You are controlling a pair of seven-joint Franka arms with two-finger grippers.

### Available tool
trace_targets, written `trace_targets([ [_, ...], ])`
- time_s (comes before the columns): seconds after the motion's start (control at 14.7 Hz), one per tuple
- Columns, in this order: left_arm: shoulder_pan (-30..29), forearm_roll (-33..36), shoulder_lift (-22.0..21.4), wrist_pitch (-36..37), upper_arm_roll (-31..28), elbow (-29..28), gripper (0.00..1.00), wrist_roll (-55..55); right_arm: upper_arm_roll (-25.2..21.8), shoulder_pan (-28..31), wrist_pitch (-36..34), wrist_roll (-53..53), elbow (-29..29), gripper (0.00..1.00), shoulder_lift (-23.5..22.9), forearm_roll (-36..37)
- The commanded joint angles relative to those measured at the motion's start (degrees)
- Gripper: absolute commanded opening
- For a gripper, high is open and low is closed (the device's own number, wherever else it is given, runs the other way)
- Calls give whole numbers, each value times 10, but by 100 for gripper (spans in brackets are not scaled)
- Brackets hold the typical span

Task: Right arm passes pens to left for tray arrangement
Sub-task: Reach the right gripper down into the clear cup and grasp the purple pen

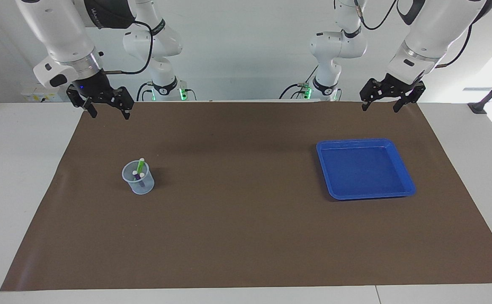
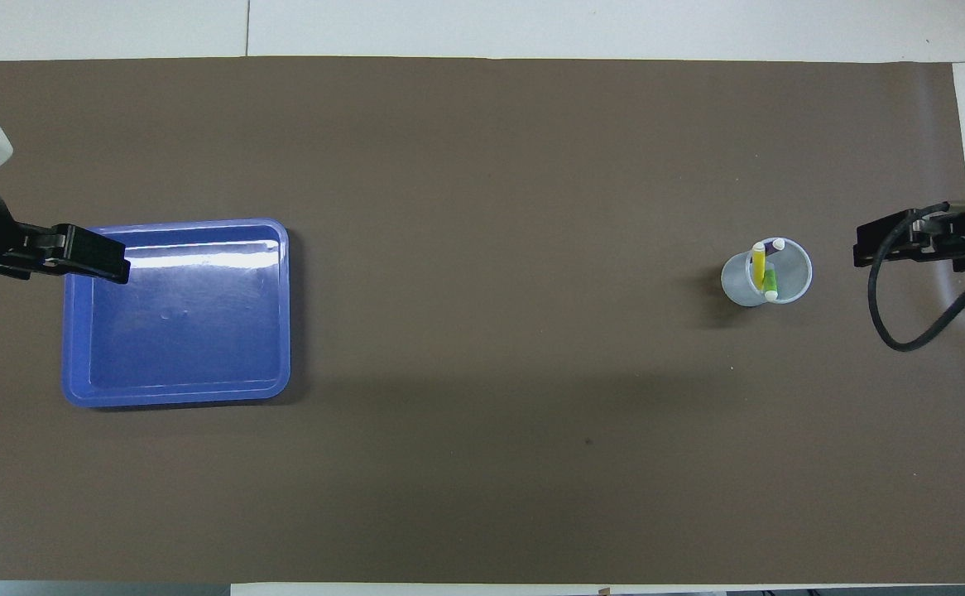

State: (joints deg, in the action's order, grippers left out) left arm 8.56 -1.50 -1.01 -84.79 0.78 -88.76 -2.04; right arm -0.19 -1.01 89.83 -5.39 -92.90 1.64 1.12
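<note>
Facing: right gripper (image 1: 108, 113) and left gripper (image 1: 380, 107) raised over mat (image 1: 246, 236) edge nearest robots, fingers spread, nothing held. Pens (image 1: 139, 170) upright in cup (image 1: 138, 182), right arm's end.

Overhead: tray (image 2: 176, 389) at left arm's end, well apart from cup.

Inside the translucent cup (image 1: 138, 178) the lower ends of the pens (image 1: 139, 169) blur together (the yellow one barely shows in the facing view). The overhead view cuts off both arms, showing only part of each gripper.
</note>
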Motion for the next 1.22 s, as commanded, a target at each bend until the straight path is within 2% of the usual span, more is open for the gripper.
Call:
trace_targets([
  [0.0, 0, 7, -15, 0, -2, -15, 100, 5, 0, 2, 0, 0, -12, 100, 12, -11],
  [0.54, 0, 7, -15, 0, -2, -15, 100, 5, 1, 1, 0, 5, -12, 100, 12, -11],
  [0.82, 0, 7, -15, 0, -2, -15, 100, 5, 1, 3, 64, 6, -45, 100, 15, -11],
  [1.02, 0, 7, -15, 0, -3, -15, 100, 5, 1, 8, 149, 8, -118, 100, 28, -11],
  [1.16, 0, 7, -15, 0, -2, -15, 100, 5, 0, 11, 174, 9, -124, 100, 12, -11],
])
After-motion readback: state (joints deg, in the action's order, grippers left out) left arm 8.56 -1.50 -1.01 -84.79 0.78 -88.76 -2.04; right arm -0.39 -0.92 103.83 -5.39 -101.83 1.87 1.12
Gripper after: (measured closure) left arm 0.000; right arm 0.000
